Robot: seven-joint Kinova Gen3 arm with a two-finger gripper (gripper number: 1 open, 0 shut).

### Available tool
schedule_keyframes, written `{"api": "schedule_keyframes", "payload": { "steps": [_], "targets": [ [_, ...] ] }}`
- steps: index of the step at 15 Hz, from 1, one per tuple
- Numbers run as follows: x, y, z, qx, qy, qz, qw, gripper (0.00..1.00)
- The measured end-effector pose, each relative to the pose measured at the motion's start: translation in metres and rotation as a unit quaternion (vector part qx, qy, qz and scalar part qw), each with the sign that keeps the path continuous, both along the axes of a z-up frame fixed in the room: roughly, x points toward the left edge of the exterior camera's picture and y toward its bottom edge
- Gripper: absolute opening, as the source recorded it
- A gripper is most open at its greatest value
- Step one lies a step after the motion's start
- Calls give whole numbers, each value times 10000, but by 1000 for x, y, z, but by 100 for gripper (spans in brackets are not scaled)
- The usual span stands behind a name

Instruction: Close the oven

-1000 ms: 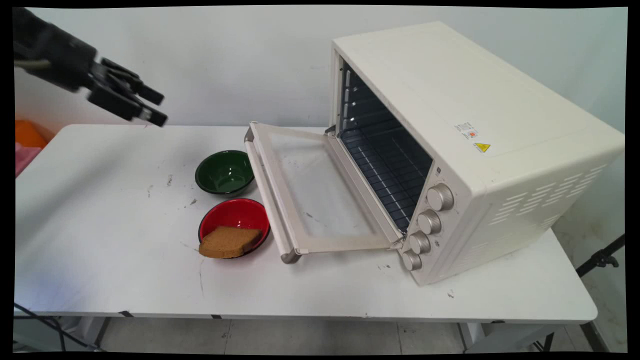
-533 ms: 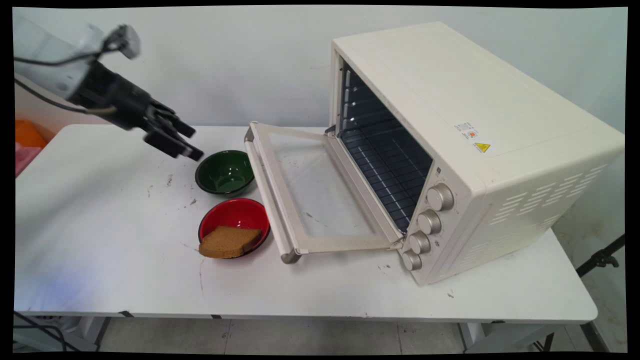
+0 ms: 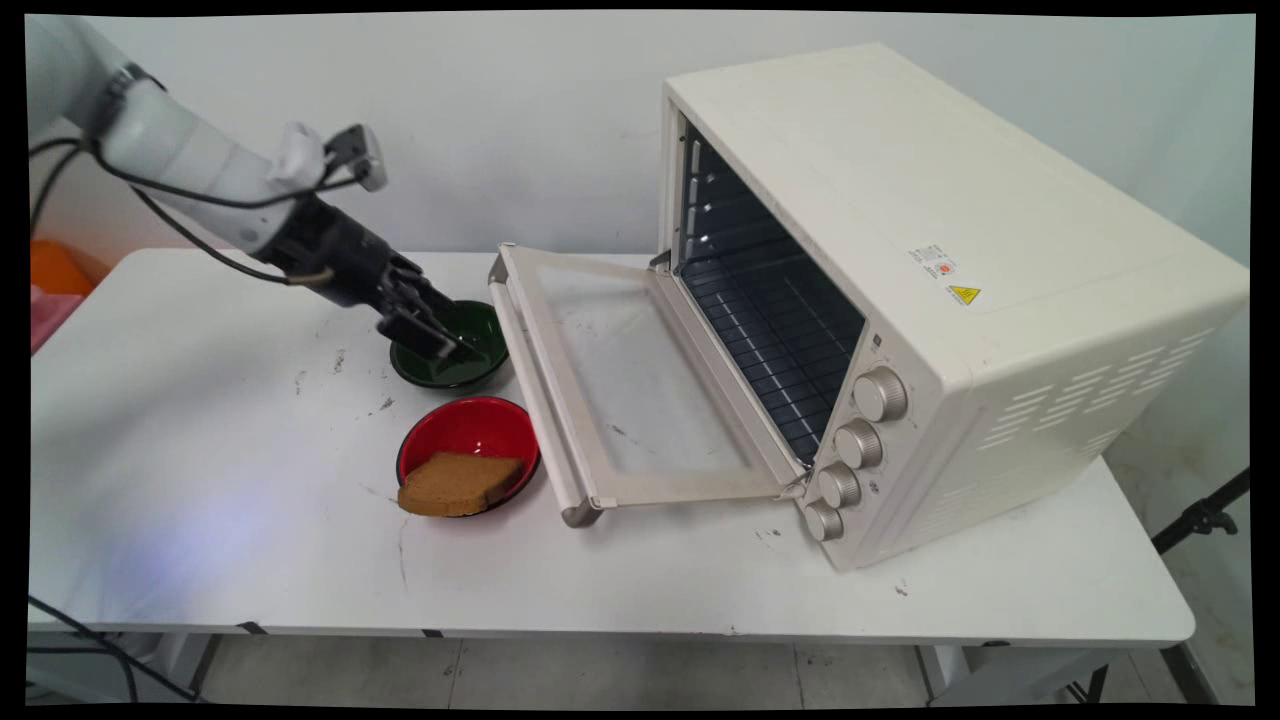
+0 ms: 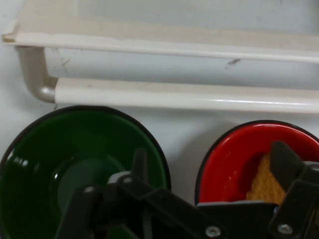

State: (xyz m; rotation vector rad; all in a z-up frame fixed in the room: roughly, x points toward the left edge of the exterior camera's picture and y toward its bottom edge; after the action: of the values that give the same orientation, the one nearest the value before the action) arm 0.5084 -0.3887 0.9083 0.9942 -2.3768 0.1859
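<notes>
Claw [image 3: 440, 338] hanging over the green bowl [image 3: 470, 362]
Fingers spread wide, gripping nothing; red bowl [image 3: 470, 428] with bread [image 3: 455, 484] sits just below, center-left.

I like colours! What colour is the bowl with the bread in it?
Red bowl, clearest in the main view.

White table [image 3: 200, 480] before a pale wall [image 3: 500, 120].

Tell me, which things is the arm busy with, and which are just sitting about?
Busy with, judging only by where the open jaws hang:
- green bowl, right under them

Sitting about:
- red bowl with bread
- oven, its door open
- table
</notes>
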Motion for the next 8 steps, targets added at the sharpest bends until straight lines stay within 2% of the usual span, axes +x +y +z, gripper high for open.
{"api": "schedule_keyframes", "payload": {
  "steps": [1, 8],
  "targets": [
    [-2, -2, -4, 2, -14, -17, 10000, 0],
    [-16, -17, -43, 39, -48, -271, 9996, 0]
  ]
}}
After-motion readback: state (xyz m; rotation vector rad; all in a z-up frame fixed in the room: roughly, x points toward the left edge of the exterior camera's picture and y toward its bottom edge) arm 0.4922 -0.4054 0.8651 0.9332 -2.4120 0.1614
